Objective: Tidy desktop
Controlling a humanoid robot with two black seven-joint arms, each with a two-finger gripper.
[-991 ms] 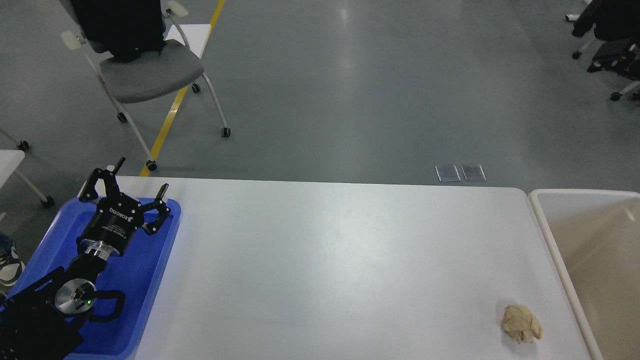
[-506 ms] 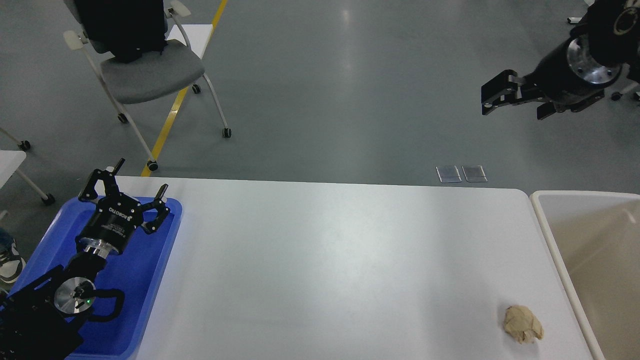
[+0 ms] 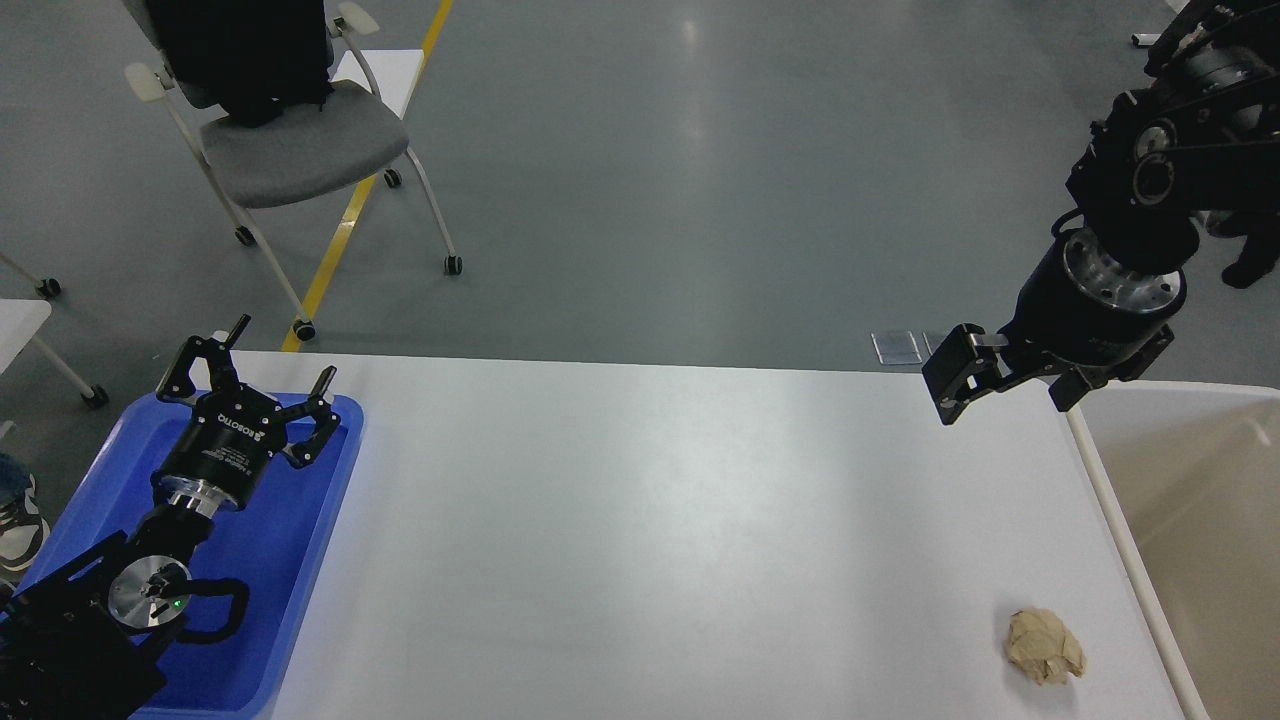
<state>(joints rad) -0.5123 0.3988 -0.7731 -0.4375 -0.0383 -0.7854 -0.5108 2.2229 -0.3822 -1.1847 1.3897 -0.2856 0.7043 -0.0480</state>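
The white desktop [image 3: 640, 520] fills the lower part of the head view. A crumpled tan paper ball [image 3: 1043, 646] lies on it near the front right corner. My left gripper [image 3: 278, 352] is open and empty, hovering over the far end of the blue tray [image 3: 285, 560] at the left. My right gripper [image 3: 1000, 398] is open and empty, pointing down above the desktop's far right corner, well behind the paper ball.
A beige bin with a white rim [image 3: 1120, 520] stands against the desktop's right edge. A grey wheeled chair [image 3: 300, 150] stands on the floor behind the left side. Two small plates [image 3: 897, 346] lie on the floor behind the desktop.
My right arm came into view from the upper right and moved down and left to the desktop's far right corner. The left arm and paper ball have not moved.
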